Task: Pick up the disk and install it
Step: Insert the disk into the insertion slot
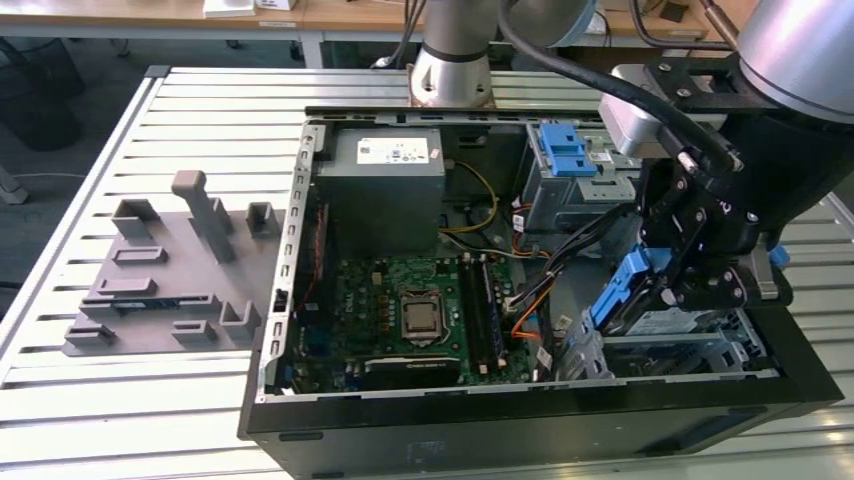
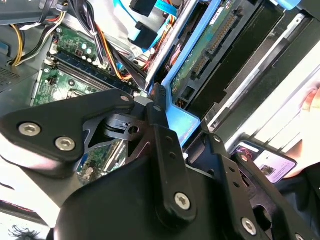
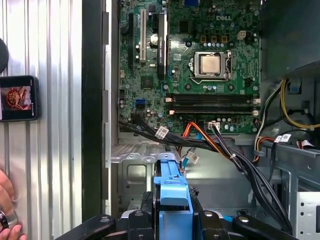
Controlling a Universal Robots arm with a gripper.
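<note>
Slatted metal tabletop (image 1: 80,400) carries an open computer case (image 1: 534,420). At its near corner on the exterior view's right, the tool (image 1: 694,285) pinches the disk (image 1: 621,295) by its blue carrier, edge-up over a grey drive bay (image 1: 667,350). Beyond lie the motherboard (image 1: 414,310) and power supply (image 1: 387,185).

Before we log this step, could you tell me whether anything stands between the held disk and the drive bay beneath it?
The gripper holds the disk by its blue carrier just above the bay. Black cables run close beside the bay, but nothing visible lies between the two.
</note>
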